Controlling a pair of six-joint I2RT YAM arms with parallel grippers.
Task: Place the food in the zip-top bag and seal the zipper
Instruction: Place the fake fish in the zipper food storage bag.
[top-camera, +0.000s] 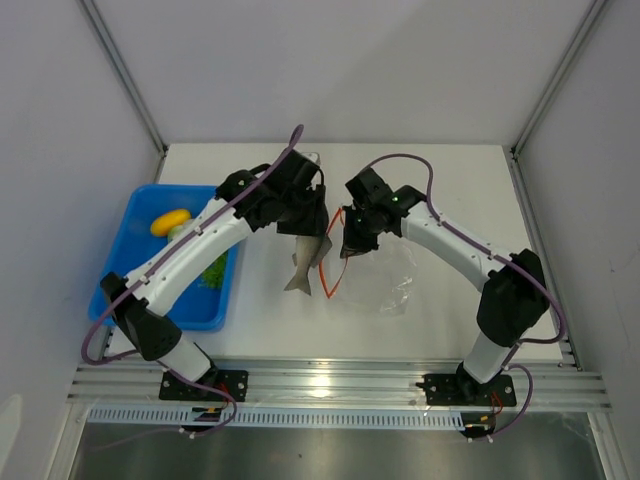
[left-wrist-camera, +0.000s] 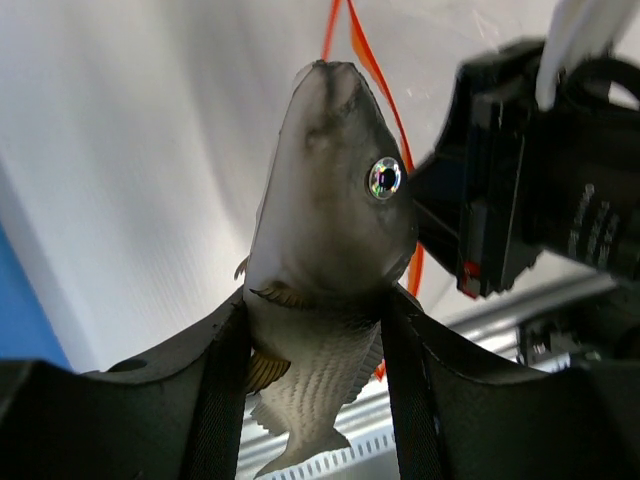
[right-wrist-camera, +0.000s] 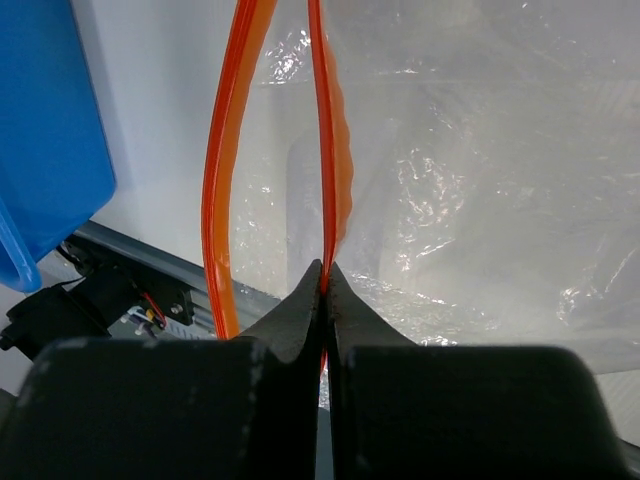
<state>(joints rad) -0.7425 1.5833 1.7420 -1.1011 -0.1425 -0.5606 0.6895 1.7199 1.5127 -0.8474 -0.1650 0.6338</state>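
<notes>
My left gripper (top-camera: 300, 222) (left-wrist-camera: 313, 310) is shut on a grey toy fish (top-camera: 305, 264) (left-wrist-camera: 330, 220), one piece of the food, which hangs tail-down above the table. Just right of it the zip-top bag (top-camera: 385, 275) (right-wrist-camera: 470, 180) lies clear and crinkly. My right gripper (top-camera: 352, 240) (right-wrist-camera: 323, 272) is shut on one side of its orange zipper (right-wrist-camera: 330, 150), lifting it. The zipper's other side (right-wrist-camera: 222, 160) bows away, so the mouth gapes toward the fish. More food sits in the blue tray (top-camera: 165, 322): a yellow fruit (top-camera: 170, 221) and green leafy bits (top-camera: 214, 270).
The blue tray stands at the table's left, partly under my left arm, and its corner (right-wrist-camera: 50, 130) shows in the right wrist view. An aluminium rail (top-camera: 330, 385) runs along the near edge. Enclosure walls border the table on both sides and behind.
</notes>
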